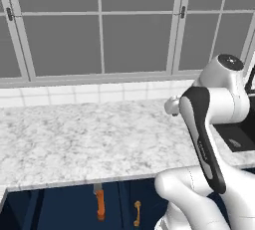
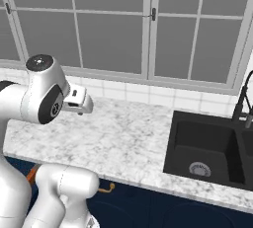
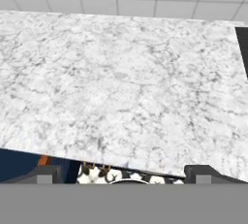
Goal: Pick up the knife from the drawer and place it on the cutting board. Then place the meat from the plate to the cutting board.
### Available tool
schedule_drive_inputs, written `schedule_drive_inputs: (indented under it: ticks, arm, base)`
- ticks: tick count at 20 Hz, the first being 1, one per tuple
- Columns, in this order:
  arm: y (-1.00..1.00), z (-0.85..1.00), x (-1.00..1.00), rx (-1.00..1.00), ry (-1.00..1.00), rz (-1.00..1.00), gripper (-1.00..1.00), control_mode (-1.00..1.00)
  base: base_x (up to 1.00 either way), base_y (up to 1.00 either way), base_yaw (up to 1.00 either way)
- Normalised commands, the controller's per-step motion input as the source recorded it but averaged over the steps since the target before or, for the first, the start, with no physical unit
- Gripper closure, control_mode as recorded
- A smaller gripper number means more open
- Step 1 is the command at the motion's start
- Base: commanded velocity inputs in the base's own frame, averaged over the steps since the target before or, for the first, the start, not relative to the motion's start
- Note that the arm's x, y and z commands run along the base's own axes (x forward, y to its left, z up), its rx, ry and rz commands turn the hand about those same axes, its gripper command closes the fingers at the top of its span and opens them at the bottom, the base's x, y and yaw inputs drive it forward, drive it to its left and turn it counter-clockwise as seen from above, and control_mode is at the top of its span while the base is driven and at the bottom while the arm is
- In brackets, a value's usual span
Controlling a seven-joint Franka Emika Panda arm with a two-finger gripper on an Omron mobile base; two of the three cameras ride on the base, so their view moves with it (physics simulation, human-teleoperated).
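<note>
The drawer (image 1: 64, 206) stands open below the front edge of the marble tabletop (image 1: 84, 139). Inside it lies the knife (image 1: 99, 201), orange handle toward the camera in the left base view, the grey blade running back under the tabletop's edge. A curved brass handle (image 1: 137, 213) sits just to the right of the knife on the navy front. In the right base view a sliver of the orange handle shows beside the arm's lower link, and a brass handle (image 2: 105, 188) shows under the tabletop's edge.

The hand (image 3: 121, 175) hangs above the front part of the tabletop, apart from the knife and touching nothing. In the hand view its two dark fingertips (image 3: 46, 173) stand far apart at the lower edge, so the hand is spread wide and holds nothing. By the left one, past the tabletop's edge, an orange speck of the knife and a strip of the navy drawer appear.

A black sink (image 2: 205, 148) is set into the tabletop to the right, with a dark tap (image 2: 243, 101) behind it. White wall tiles (image 1: 74, 94) and a window (image 1: 99, 25) rise behind the tabletop.
</note>
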Motion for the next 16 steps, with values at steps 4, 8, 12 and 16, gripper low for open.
schedule_drive_inputs:
  ticks: [4,8,12,16]
  arm:
    - [0.00,0.00,0.00,0.00,0.00,0.00,-1.00,1.00]
    - [0.00,0.00,0.00,0.00,0.00,0.00,-1.00,1.00]
    - [0.00,0.00,0.00,0.00,0.00,0.00,-1.00,1.00]
    - [0.00,0.00,0.00,0.00,0.00,0.00,-1.00,1.00]
  base:
    - [-0.25,-0.15,0.40]
    - [0.00,-0.25,0.40]
    - [0.00,-0.24,0.42]
    - [0.00,-0.10,0.49]
